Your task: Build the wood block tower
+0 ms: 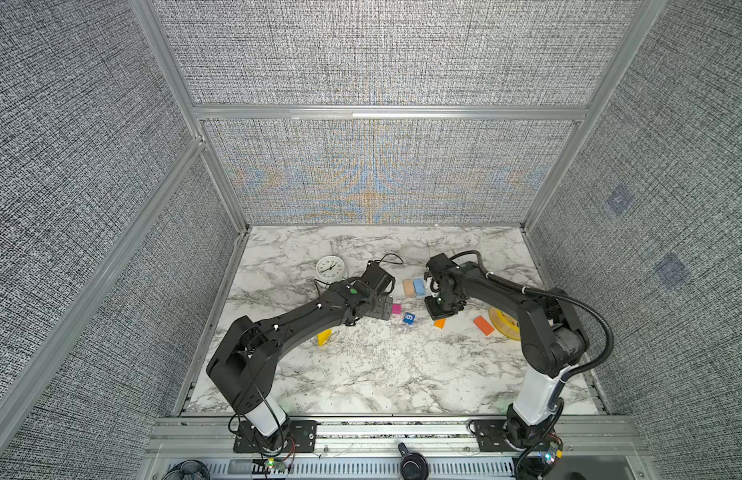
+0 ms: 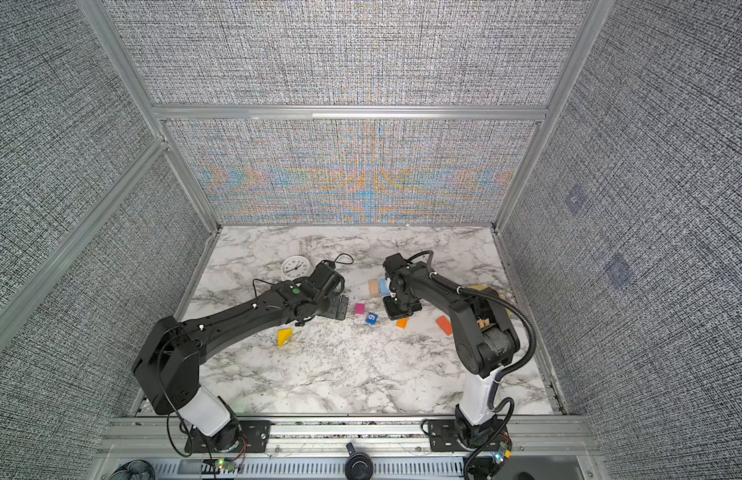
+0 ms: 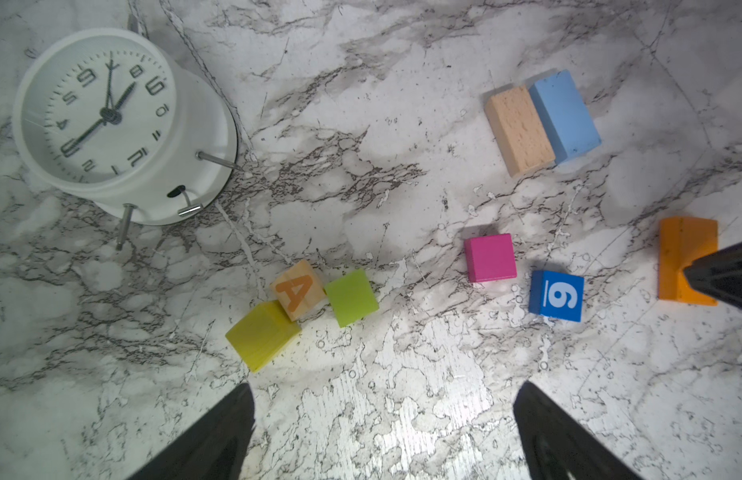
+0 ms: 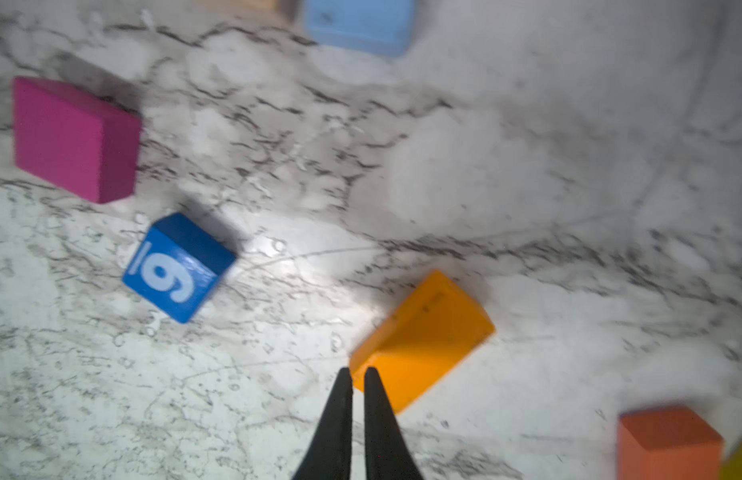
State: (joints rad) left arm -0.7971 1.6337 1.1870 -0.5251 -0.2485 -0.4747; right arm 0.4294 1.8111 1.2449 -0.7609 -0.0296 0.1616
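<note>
The left end effector [image 3: 384, 415] is open. The right end effector [image 4: 358, 374] is shut and empty, by the smooth orange wedge [image 1: 440, 323] on the marble counter [image 1: 361, 374], three o'clock from the blue cube [image 1: 409, 318].

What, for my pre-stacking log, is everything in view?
clock: 1, white, back left
tan slab: 1, back centre
light blue slab: 1, against it
magenta cube: 1, centre
blue cube: 1, beside it, apart
yellow cube, lettered cube, green cube: 3, clustered near clock
wedge: 1, yellow, front left
amber block: 1, centre right
orange slab: 1, further right
bowl: 1, yellow, far right
left gripper: 1, black, open, empty
right gripper: 1, black, shut, at amber block
</note>
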